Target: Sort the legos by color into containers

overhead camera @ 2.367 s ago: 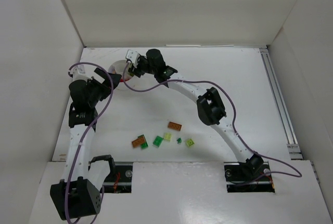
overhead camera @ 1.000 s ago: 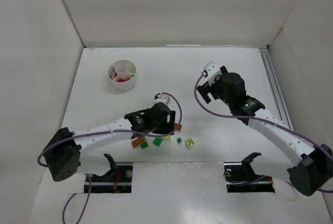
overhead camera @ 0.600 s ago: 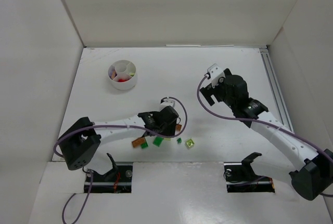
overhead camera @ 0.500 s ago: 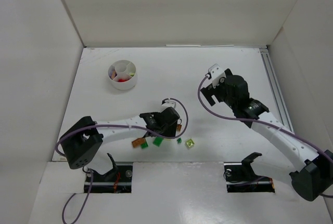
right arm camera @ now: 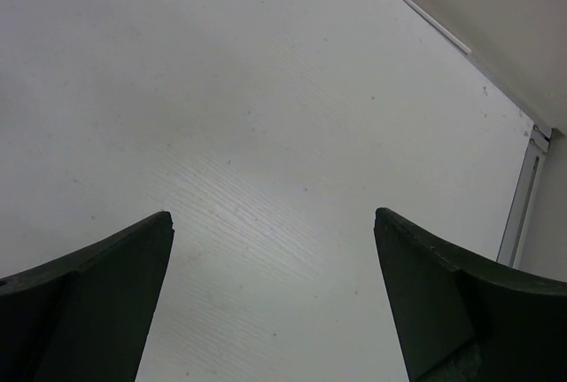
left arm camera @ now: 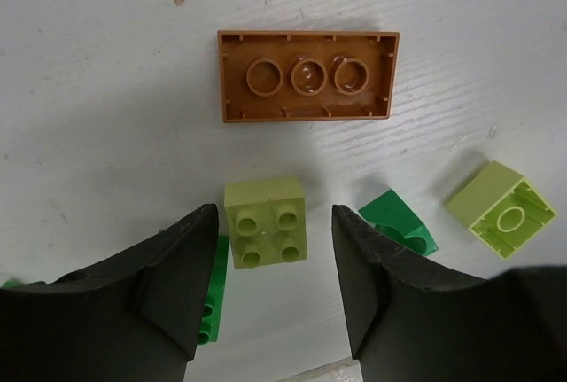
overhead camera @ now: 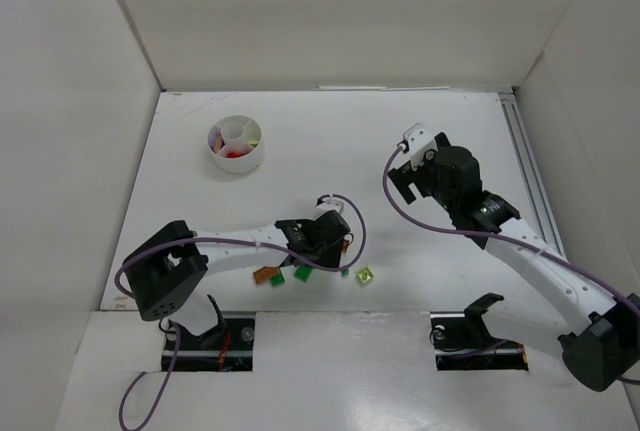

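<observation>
Got left gripper [left arm camera: 275, 215] spread open either side of a yellow-green brick [left arm camera: 266, 222], studs up, low centre of wrist frame, no contact. Just above: orange brick [left arm camera: 307, 76] hollow-side up, long axis left-right. Farther off, white dish [overhead camera: 236, 163] upper left overhead. Right gripper [right arm camera: 275, 222] gaping wide over desk [right arm camera: 266, 89].

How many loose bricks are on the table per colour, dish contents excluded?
orange bricks: 2
green bricks: 3
yellow-green bricks: 2
Total: 7

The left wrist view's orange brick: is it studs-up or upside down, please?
Upside down: the orange brick shows a hollow underside with three tubes.
</observation>
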